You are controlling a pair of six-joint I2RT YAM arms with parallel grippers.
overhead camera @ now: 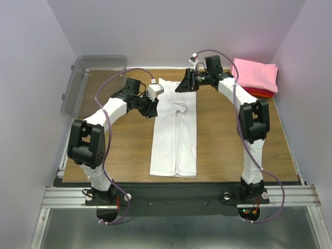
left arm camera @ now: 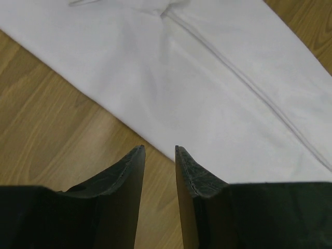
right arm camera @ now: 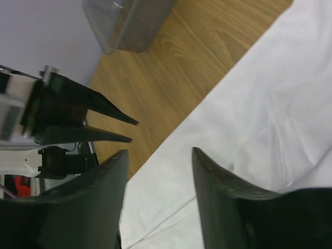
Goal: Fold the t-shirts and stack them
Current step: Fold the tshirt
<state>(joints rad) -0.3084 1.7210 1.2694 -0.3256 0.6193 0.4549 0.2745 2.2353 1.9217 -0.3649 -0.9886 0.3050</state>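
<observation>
The white t-shirt [overhead camera: 175, 132] lies on the table as a long narrow strip, its sides folded in to the middle. It fills the upper part of the left wrist view [left arm camera: 207, 88] and most of the right wrist view [right arm camera: 259, 104]. My left gripper [overhead camera: 152, 107] hovers at the shirt's upper left edge, open by a small gap and empty [left arm camera: 158, 151]. My right gripper [overhead camera: 182, 86] is open and empty above the shirt's top end [right arm camera: 158, 153]. The pink t-shirt [overhead camera: 256, 74] lies folded on the folded red t-shirt [overhead camera: 259, 93] at the back right.
A clear grey plastic bin [overhead camera: 91, 83] stands at the back left corner, also in the right wrist view [right arm camera: 127, 21]. Purple walls close the table at the back and sides. The left gripper's fingers [right arm camera: 104, 124] show in the right wrist view.
</observation>
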